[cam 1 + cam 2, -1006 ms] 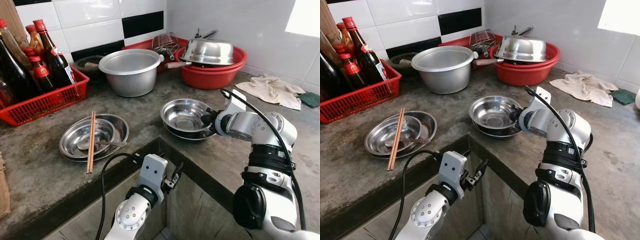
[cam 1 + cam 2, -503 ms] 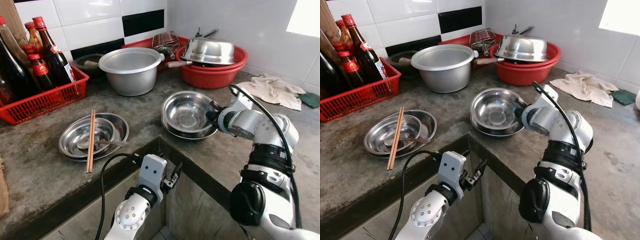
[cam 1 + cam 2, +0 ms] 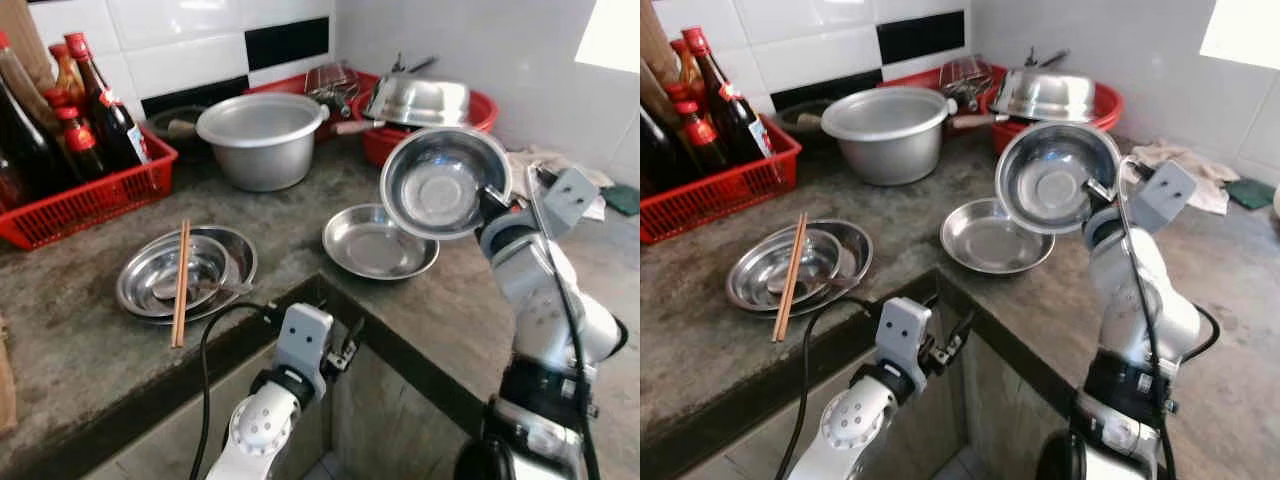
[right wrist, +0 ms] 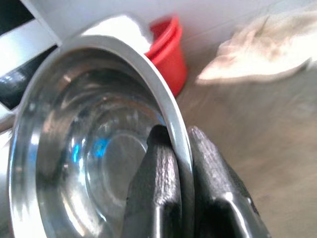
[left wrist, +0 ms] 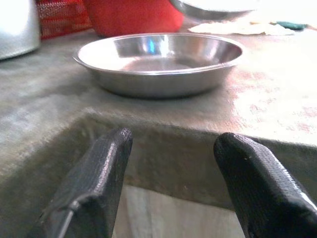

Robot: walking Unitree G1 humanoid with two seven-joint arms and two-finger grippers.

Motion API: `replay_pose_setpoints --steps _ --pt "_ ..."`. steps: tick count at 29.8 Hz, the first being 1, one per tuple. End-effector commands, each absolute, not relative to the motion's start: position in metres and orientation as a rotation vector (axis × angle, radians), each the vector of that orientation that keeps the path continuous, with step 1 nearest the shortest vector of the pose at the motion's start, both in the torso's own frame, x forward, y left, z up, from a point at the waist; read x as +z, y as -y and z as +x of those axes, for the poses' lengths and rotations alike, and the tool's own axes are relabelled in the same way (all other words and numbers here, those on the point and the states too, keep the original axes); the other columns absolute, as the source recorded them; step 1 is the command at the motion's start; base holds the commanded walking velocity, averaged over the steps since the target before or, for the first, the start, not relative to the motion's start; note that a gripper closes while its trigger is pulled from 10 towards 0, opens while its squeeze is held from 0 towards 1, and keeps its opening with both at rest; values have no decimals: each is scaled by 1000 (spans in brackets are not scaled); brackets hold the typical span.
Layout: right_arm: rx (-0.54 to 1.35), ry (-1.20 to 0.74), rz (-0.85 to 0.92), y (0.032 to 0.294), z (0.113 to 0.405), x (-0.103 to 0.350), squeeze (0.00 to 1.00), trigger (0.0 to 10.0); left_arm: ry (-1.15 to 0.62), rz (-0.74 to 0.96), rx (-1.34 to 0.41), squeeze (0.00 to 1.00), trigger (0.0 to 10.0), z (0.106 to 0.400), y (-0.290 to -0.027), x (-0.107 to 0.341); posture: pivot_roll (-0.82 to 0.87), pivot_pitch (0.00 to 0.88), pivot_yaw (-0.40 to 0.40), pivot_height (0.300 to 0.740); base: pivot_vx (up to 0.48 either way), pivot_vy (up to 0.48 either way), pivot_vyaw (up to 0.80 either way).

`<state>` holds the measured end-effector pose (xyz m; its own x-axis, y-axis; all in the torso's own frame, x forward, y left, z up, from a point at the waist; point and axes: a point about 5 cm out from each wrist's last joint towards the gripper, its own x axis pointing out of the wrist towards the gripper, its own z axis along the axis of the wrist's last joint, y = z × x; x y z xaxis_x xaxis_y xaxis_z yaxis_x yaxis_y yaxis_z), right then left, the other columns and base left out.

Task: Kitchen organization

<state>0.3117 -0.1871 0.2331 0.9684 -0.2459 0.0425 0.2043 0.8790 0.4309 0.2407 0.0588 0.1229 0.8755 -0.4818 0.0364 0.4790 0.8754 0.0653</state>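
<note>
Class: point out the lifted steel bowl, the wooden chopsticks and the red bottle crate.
Lifted steel bowl [image 3: 440,186], left eye view, inner base.
Chopsticks [image 3: 182,281], left eye view, mid-length.
Red crate [image 3: 85,207], left eye view, front wall.

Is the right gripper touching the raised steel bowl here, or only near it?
Touching. In the right wrist view, the right gripper has one finger inside and one outside the steel bowl, clamping its rim.
</note>
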Motion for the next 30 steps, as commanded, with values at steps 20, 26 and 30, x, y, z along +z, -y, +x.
replay_pose_setpoints --steps 20,26,30 --pt "-225 361 -47 159 265 234 0 0 188 43 -460 0 10000 246 -59 154 107 0 -8 740 0 0 0" --pt "-222 360 -44 156 264 231 0 0 232 54 -463 0 10000 248 -56 165 107 0 -8 740 0 0 0" --pt "-223 363 -48 157 265 230 0 0 225 53 -464 0 10000 247 -56 164 107 0 -6 740 0 0 0"
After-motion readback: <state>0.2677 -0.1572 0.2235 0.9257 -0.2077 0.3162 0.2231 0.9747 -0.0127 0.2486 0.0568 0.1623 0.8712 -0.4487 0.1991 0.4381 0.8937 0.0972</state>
